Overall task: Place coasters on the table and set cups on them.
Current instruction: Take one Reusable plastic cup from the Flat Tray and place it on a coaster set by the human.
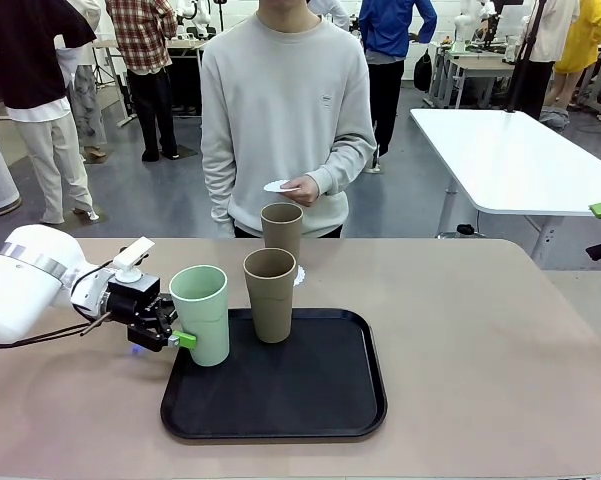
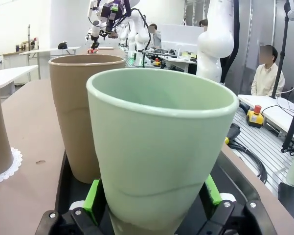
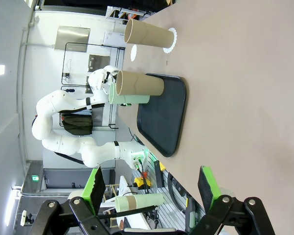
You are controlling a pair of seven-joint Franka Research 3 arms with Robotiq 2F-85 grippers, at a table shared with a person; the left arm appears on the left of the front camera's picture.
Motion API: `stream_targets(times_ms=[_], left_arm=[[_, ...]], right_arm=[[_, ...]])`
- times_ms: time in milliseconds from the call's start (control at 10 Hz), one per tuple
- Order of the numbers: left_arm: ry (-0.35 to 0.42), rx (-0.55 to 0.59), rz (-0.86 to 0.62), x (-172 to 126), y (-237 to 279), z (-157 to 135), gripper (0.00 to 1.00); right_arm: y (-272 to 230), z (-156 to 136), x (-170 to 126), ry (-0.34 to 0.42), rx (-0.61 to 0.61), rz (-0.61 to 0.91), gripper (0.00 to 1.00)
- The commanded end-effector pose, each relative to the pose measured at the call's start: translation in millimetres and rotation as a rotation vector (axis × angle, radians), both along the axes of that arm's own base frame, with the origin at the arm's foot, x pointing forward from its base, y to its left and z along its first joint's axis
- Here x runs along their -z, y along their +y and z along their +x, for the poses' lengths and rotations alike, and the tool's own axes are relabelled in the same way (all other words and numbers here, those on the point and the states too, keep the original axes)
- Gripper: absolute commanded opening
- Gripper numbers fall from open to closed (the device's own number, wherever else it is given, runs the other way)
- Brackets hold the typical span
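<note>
On your left gripper [image 2: 152, 193] the green pads [image 2: 93, 196] stand spread either side of the mint cup [image 2: 161, 147], low on its wall; you cannot tell whether they touch it. That cup stands upright on the black tray [image 1: 280, 400] just beside a brown cup [image 1: 270, 295]. Beyond the tray the other brown cup [image 1: 281, 232] sits on a coaster [image 1: 299, 272] on the table [image 1: 480, 330], the person's hand [image 1: 302, 188] holds another coaster [image 1: 276, 186], and your right gripper [image 3: 150, 186] has its fingers wide apart around nothing

Front camera faces person [image 1: 285, 120] across table [image 1: 480, 330]; left wrist close, right wrist distant, sharing tray [image 1: 280, 395].
</note>
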State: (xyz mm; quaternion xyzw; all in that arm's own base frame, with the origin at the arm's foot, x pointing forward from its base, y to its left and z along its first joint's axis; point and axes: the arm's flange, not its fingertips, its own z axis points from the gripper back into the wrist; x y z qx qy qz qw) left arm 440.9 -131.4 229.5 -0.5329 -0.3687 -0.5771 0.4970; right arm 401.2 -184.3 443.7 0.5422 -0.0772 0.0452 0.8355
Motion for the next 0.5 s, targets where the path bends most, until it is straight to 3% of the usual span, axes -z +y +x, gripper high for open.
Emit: stream_targets(times_ms=[0, 300, 400], left_arm=[[-0.005, -0.002, -0.03, 3.5, -11.1, 4.3, 1.0], [-0.008, 0.019, -0.038, 7.7, -17.7, 6.8, 1.0], [-0.024, 0.032, -0.048, 7.7, -15.9, 6.2, 0.4]], right_arm=[[0.6, 0.9, 0.3, -0.011, 0.004, 0.002, 1.0], [0.6, 0.9, 0.3, -0.011, 0.004, 0.002, 1.0], [0.6, 0.9, 0.3, -0.011, 0.004, 0.002, 1.0]])
